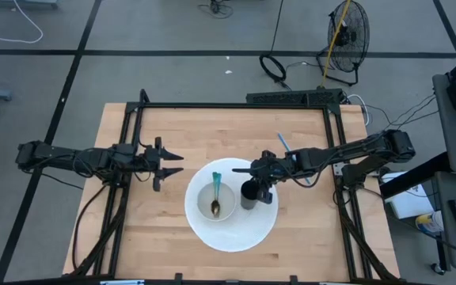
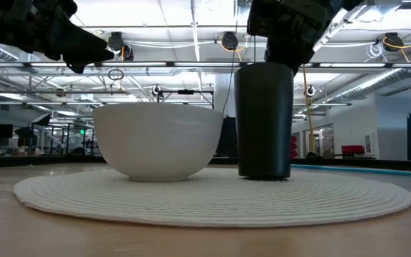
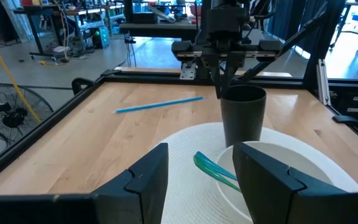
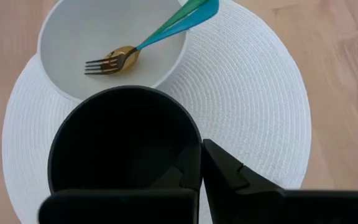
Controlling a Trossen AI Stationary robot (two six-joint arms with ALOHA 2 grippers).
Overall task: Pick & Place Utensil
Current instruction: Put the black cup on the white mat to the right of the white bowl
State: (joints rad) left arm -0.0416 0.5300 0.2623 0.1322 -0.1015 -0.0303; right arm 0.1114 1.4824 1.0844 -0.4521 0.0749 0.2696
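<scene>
A gold fork with a teal handle point(image 1: 215, 196) point(image 4: 114, 61) lies in the white bowl point(image 1: 201, 199) point(image 2: 159, 143), its handle resting on the bowl's far rim. The bowl and an upright black cup point(image 1: 248, 195) point(image 3: 243, 115) stand on a round white mat point(image 1: 232, 233). My right gripper point(image 1: 257, 184) point(image 4: 202, 163) is shut, slanting down, with its tips at the cup's rim on the right side. My left gripper point(image 1: 172, 164) point(image 3: 201, 180) stays open above the table, left of the mat, holding nothing. My right gripper has its shut fingertips point(image 3: 219, 90) right at the black cup's rim point(image 4: 194, 140), coming from above and from the table's right. I cannot tell whether they touch the rim. The cup stands upright on the mat.
A blue straw point(image 1: 283, 142) point(image 3: 160, 104) lies on the bare wood behind my right arm, toward the far right. Black frame rails point(image 1: 236, 105) border the table. Bare wood lies around the mat on the left and near sides.
</scene>
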